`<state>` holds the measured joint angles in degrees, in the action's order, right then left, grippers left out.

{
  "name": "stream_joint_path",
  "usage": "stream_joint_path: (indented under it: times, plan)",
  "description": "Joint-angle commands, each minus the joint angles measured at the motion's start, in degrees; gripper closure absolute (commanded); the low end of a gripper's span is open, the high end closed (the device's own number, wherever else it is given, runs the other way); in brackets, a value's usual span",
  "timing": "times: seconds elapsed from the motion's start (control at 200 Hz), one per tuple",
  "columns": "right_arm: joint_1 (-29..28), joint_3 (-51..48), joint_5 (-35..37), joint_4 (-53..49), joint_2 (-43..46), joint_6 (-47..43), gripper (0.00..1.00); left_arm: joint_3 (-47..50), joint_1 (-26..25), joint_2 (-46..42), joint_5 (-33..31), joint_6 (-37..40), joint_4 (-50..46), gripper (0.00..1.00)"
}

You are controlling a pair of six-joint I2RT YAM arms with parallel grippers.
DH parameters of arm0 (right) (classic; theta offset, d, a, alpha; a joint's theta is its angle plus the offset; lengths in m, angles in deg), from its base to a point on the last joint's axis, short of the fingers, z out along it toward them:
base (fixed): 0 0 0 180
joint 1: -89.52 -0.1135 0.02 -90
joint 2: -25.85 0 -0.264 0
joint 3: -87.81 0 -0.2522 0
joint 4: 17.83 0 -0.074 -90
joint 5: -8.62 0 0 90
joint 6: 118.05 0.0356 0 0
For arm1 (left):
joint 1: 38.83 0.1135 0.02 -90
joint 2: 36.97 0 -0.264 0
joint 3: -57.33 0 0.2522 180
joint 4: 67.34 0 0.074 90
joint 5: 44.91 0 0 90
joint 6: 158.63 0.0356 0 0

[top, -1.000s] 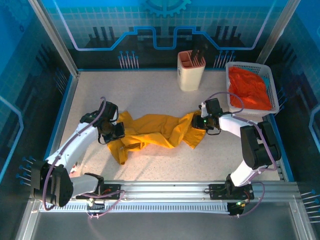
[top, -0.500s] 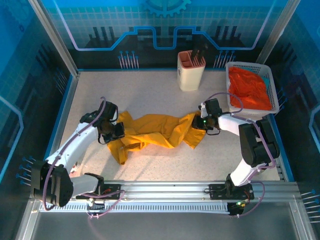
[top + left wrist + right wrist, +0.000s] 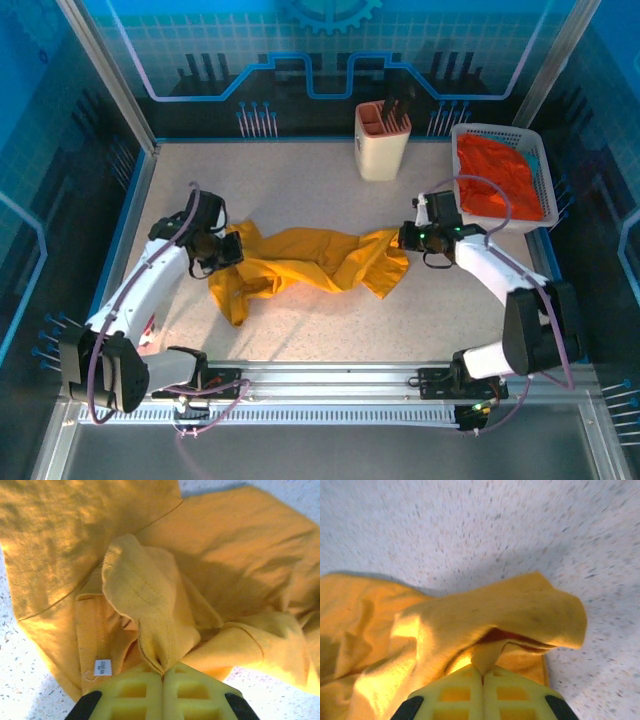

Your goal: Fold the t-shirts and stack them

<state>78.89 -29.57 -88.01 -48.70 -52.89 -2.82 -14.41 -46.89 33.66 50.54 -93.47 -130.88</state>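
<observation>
Yellow-padded left gripper (image 3: 162, 674) is clamped tight on a fold of the mustard-yellow cloth t-shirt (image 3: 305, 262), just beside its white label (image 3: 102, 666). Opposite end is pinched in the right gripper (image 3: 482, 672). Shirt lies bunched between both on the speckled white table (image 3: 300, 185). Orange-red cloth t-shirt (image 3: 497, 175) sits in the white mesh plastic basket (image 3: 468, 131), far right.

**One overhead, two wrist views**

The top camera looks down from the near edge over the whole table (image 3: 300, 190). The wrist cameras sit close behind the left tool (image 3: 162, 676) and the right tool (image 3: 482, 674). All three share the mustard-yellow t-shirt (image 3: 300, 262).
</observation>
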Motion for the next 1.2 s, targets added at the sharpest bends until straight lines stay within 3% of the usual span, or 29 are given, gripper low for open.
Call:
stream_joint_path:
  times: [0.0,0.285,0.48,0.615,0.716,0.896,1.021,1.196]
  plan:
    - [2.6,-0.2,-1.0,-2.3,4.3,3.1,1.0,-4.5,1.5,2.3,2.4,2.1,-1.0,1.0]
    - [5.0,8.1,3.8,2.5,1.8,7.0,1.0,-20.1,4.1,18.2,1.8,2.3,4.0,1.0]
    - [5.9,18.7,5.8,1.8,-2.1,7.0,1.0,-42.8,5.2,31.9,1.6,2.5,1.2,1.0]
    - [5.9,17.3,5.9,3.3,2.9,6.3,1.0,-55.4,5.1,34.8,3.2,2.6,-3.2,1.0]
    - [5.5,13.7,6.1,1.7,7.9,5.1,1.0,-50.8,4.7,29.1,1.9,2.6,-1.2,1.0]
    - [3.9,7.3,1.3,-8.8,17.5,6.5,1.0,-30.8,3.2,13.2,-2.6,2.4,-0.4,1.0]
    - [-1.7,2.3,1.8,-16.1,24.9,8.9,1.0,-18.5,1.2,2.8,-7.1,1.4,-4.7,1.0]
    - [-12.3,-2.2,3.1,-24.1,28.6,13.5,1.0,-8.3,-0.6,-8.2,-8.3,-2.4,-11.8,1.0]
